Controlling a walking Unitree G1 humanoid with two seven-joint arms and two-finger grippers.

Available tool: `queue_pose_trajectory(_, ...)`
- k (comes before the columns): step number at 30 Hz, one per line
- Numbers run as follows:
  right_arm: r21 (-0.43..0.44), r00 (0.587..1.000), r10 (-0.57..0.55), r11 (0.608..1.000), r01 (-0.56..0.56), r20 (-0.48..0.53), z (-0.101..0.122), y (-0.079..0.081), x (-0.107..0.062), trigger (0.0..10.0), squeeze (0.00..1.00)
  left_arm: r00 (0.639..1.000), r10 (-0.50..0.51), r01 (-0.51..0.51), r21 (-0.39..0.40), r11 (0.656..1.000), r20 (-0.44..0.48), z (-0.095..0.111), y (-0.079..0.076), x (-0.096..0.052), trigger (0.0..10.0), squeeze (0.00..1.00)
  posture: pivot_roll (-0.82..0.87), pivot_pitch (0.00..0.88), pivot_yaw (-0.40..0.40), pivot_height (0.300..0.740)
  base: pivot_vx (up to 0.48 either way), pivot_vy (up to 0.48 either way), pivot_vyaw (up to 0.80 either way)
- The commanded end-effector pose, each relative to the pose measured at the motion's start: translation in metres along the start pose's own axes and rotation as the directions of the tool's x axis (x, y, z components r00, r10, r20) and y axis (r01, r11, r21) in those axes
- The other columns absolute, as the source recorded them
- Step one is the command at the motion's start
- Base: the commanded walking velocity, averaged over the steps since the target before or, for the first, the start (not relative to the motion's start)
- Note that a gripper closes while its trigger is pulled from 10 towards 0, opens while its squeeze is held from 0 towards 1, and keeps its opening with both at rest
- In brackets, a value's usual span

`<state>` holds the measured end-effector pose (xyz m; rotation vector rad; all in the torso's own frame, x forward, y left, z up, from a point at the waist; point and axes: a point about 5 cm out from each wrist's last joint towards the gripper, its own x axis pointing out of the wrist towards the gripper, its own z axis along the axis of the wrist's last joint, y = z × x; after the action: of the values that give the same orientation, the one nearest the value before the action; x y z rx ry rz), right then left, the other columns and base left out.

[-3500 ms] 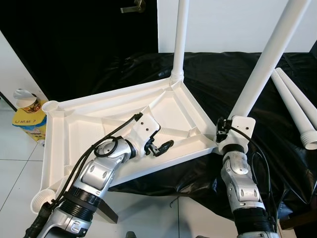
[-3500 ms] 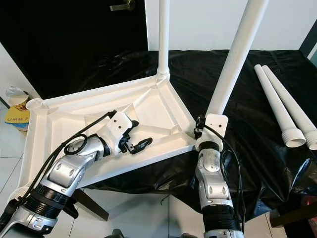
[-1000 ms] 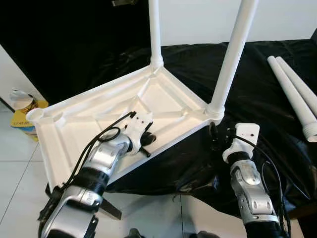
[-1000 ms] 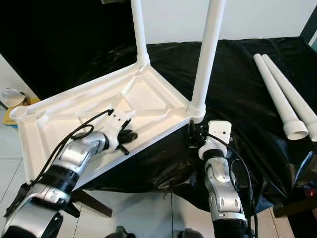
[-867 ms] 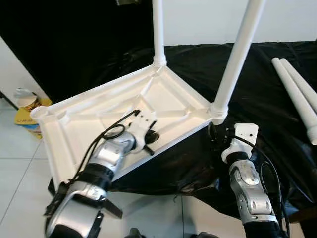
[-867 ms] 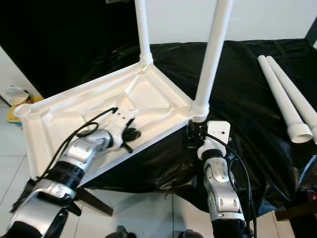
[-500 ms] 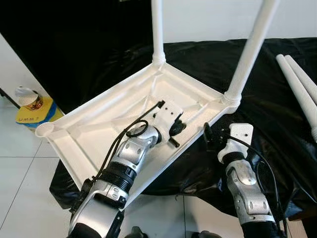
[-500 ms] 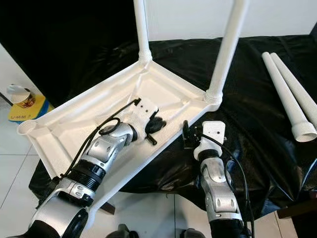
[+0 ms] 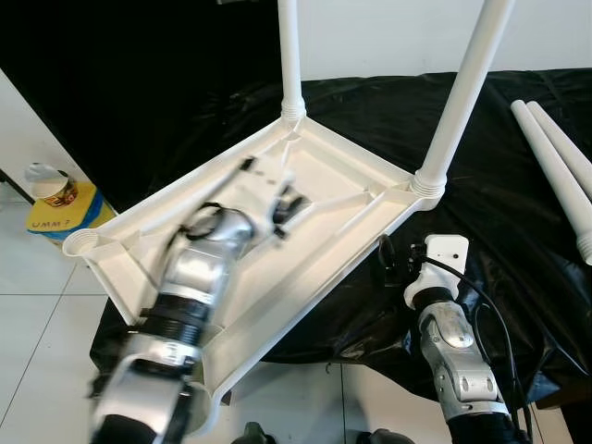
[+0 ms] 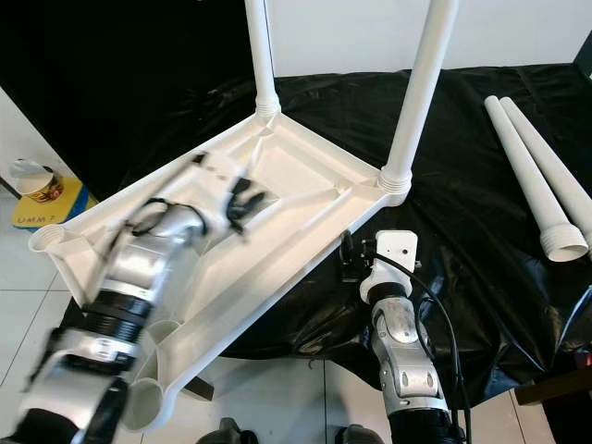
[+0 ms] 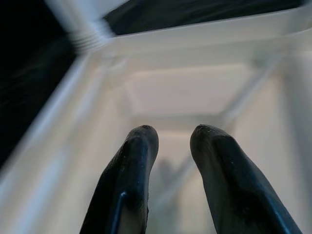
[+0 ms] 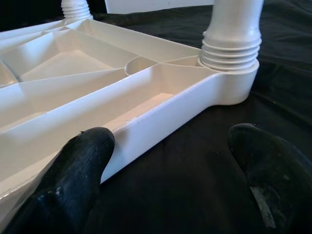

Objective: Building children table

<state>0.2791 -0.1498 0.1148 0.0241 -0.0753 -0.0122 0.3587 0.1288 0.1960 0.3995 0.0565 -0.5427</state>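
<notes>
The left end effector (image 9: 289,205), blurred and slightly parted, is moving left above the upturned tabletop (image 9: 148,250); the right end effector (image 12: 170,156) is waiting, released, near the fitted leg (image 9: 460,102).

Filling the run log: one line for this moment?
left hand: over upturned tabletop | right hand: open beside rim | two legs fitted

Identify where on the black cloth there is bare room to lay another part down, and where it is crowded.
Free: the black cloth between the fitted leg and the two loose legs, and the strip behind the tabletop. Crowded: the near edge, where the right pincer sits beside the tabletop's rim, and the underside, where the left pincer hovers.
</notes>
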Motion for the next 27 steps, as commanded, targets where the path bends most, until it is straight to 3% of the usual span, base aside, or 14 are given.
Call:
queue_pose_trajectory(1,-0.004,0.999,0.019,1.000,-0.019,-0.031,-0.006,0.003,-0.002,10.0,0.00,0.980,0.196,-0.195,0.033,0.980,-0.034,-0.010,0.015,-0.009,10.0,0.00,0.02,0.093,0.051,0.740,0.000,0.000,0.00)
queue_pose_trajectory(5,-0.009,0.998,0.032,0.999,-0.032,-0.047,-0.009,0.005,-0.003,10.0,0.00,0.931,0.339,-0.309,0.201,0.930,-0.137,-0.040,0.051,-0.041,10.0,0.00,0.03,0.098,0.043,0.740,0.000,0.000,0.00)
queue_pose_trajectory(6,-0.009,0.998,0.032,0.999,-0.032,-0.047,-0.009,0.005,-0.003,10.0,0.00,0.931,0.339,-0.309,0.201,0.930,-0.137,-0.040,0.051,-0.041,10.0,0.00,0.03,0.098,0.043,0.740,0.000,0.000,0.00)
queue_pose_trajectory(7,-0.009,0.998,0.038,0.999,-0.038,-0.052,-0.010,0.005,-0.004,10.0,0.00,0.917,0.360,-0.311,0.257,0.915,-0.170,-0.048,0.056,-0.048,10.0,0.00,0.03,0.099,0.041,0.740,0.000,0.000,0.00)
queue_pose_trajectory(8,-0.009,0.998,0.038,0.999,-0.038,-0.052,-0.010,0.005,-0.004,10.0,0.00,0.917,0.360,-0.311,0.257,0.915,-0.170,-0.048,0.056,-0.048,10.0,0.00,0.03,0.099,0.041,0.740,0.000,0.000,0.00)
queue_pose_trajectory(9,-0.008,0.997,0.043,0.999,-0.043,-0.059,-0.011,0.006,-0.004,10.0,0.00,0.903,0.377,-0.302,0.322,0.897,-0.203,-0.056,0.060,-0.057,10.0,0.00,0.04,0.101,0.037,0.740,0.000,0.000,0.00)
queue_pose_trajectory(11,-0.007,0.997,0.046,0.999,-0.046,-0.062,-0.011,0.007,-0.005,10.0,0.00,0.896,0.385,-0.292,0.361,0.886,-0.221,-0.059,0.062,-0.062,10.0,0.00,0.04,0.102,0.037,0.740,0.000,0.000,0.00)
queue_pose_trajectory(15,-0.006,0.997,0.047,0.999,-0.047,-0.067,-0.013,0.007,-0.006,10.0,0.00,0.889,0.393,-0.288,0.380,0.879,-0.236,-0.063,0.063,-0.068,10.0,0.00,0.04,0.104,0.034,0.740,0.000,0.000,0.00)
queue_pose_trajectory(18,0.002,0.991,0.049,0.999,-0.049,-0.126,-0.022,0.009,-0.004,10.0,0.00,0.906,0.292,-0.157,0.399,0.904,-0.307,-0.077,0.048,-0.079,10.0,0.00,0.06,0.104,0.024,0.740,0.000,0.000,0.00)
queue_pose_trajectory(21,0.009,0.988,0.052,0.999,-0.051,-0.145,-0.025,0.009,-0.001,10.0,0.00,0.915,0.233,-0.093,0.388,0.917,-0.331,-0.081,0.038,-0.080,10.0,0.00,0.06,0.103,0.021,0.740,0.000,0.000,0.00)
queue_pose_trajectory(23,0.023,0.982,0.083,0.997,-0.080,-0.170,-0.029,0.011,0.004,10.0,0.00,0.925,0.128,0.013,0.367,0.930,-0.357,-0.087,0.020,-0.079,10.0,0.00,0.06,0.099,0.019,0.740,0.000,0.000,0.00)
queue_pose_trajectory(26,0.024,0.980,0.097,0.995,-0.094,-0.175,-0.029,0.012,0.007,10.0,0.00,0.929,0.080,0.059,0.359,0.931,-0.360,-0.088,0.011,-0.078,10.0,0.00,0.06,0.097,0.018,0.740,0.000,0.000,0.00)
queue_pose_trajectory(27,0.025,0.979,0.115,0.993,-0.113,-0.169,-0.027,0.014,0.012,10.0,0.00,0.932,0.025,0.106,0.339,0.935,-0.360,-0.088,-0.001,-0.077,10.0,0.00,0.06,0.095,0.018,0.740,0.000,0.000,0.00)
